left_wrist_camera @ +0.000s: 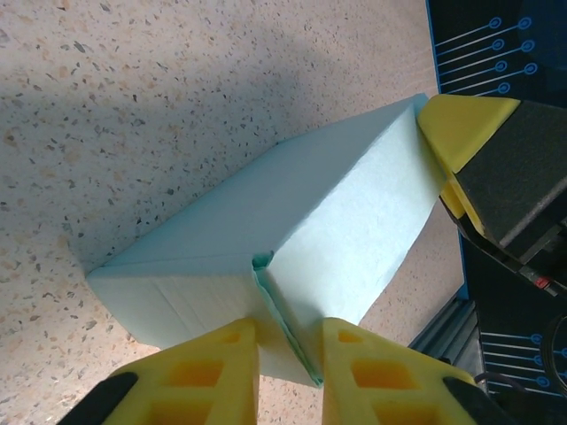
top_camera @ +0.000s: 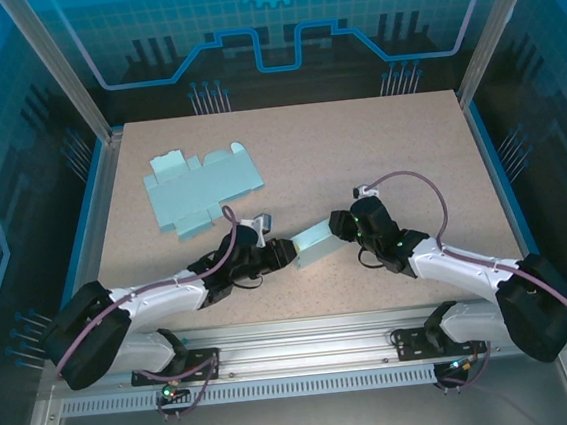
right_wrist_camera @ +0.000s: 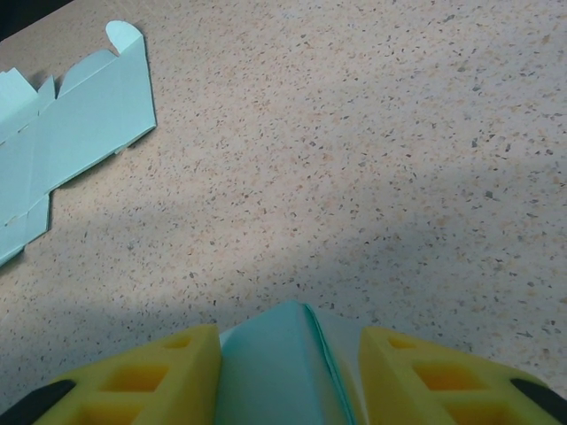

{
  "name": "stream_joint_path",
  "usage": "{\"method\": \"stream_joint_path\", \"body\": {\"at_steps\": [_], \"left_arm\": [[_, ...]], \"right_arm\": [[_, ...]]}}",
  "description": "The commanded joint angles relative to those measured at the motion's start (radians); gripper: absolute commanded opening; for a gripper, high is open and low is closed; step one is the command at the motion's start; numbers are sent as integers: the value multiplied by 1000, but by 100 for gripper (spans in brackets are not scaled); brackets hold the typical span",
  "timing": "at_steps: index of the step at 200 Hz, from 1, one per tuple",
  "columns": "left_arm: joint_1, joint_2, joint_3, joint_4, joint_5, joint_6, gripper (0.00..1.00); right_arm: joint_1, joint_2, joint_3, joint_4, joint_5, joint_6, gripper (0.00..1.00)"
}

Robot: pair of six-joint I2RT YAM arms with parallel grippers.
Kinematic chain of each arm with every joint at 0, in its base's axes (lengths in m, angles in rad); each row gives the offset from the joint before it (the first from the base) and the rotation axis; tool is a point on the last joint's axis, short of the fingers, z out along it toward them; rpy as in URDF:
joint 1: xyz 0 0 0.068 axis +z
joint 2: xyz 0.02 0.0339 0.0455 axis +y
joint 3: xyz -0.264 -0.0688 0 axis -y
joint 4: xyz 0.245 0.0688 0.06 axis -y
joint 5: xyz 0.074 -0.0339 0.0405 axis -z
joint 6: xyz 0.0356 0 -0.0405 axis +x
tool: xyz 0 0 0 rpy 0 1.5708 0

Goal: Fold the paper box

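The speckled beige counter (top_camera: 378, 153) fills the middle of the overhead view, with a metal rail along its near edge. Two black and white arms reach in from that edge. The left arm (top_camera: 161, 300) stretches toward the right and the right arm (top_camera: 459, 266) toward the left, so their tips meet near the centre, a little toward the near side.

A flat blank (top_camera: 204, 188) of pale blue-green card lies unfolded on the far left part of the counter, close beside the left arm and well apart from the right one. In the right wrist view one tabbed edge of it shows at the far left (right_wrist_camera: 71, 124).

The paper box (top_camera: 314, 242), the same pale colour, is already a closed oblong and is held between the two arm tips, its length running from one to the other. Whether its underside touches the counter I cannot tell.

The left jaws are drawn close and pinch the box's left end. In the left wrist view the yellow fingers (left_wrist_camera: 235, 376) press either side of an end flap seam on the box (left_wrist_camera: 292, 221).

The right jaws stand wider and grip the opposite end, with the box (right_wrist_camera: 283, 363) filling the gap between the yellow fingers (right_wrist_camera: 168, 376). One right fingertip also shows touching the box's far corner in the left wrist view (left_wrist_camera: 461, 124).
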Motion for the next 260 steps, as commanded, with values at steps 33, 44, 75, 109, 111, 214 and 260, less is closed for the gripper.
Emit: {"method": "stream_joint_path", "body": {"at_steps": [33,44,75,109,111,214,260], "left_arm": [[7,-12,-51,-184,-82,43,13],[7,-31,-32,-201,-93,74,26],[3,-111,34,-277,-180,184,41],[-13,-178,73,-294,-326,374,50],[-13,-178,73,-288,-330,389,51],[-56,36,-11,289,-39,1195,60],[-95,122,38,252,-59,1333,60]], "right_arm": [[5,29,-53,-178,-2,-16,44],[4,31,-52,-178,-1,-16,45],[3,28,-50,-183,-3,-17,45],[8,26,-39,-185,-11,-24,45],[8,26,-38,-186,-11,-24,45],[18,-6,11,-262,-29,-31,47],[18,-7,18,-273,-31,-30,47]]}}
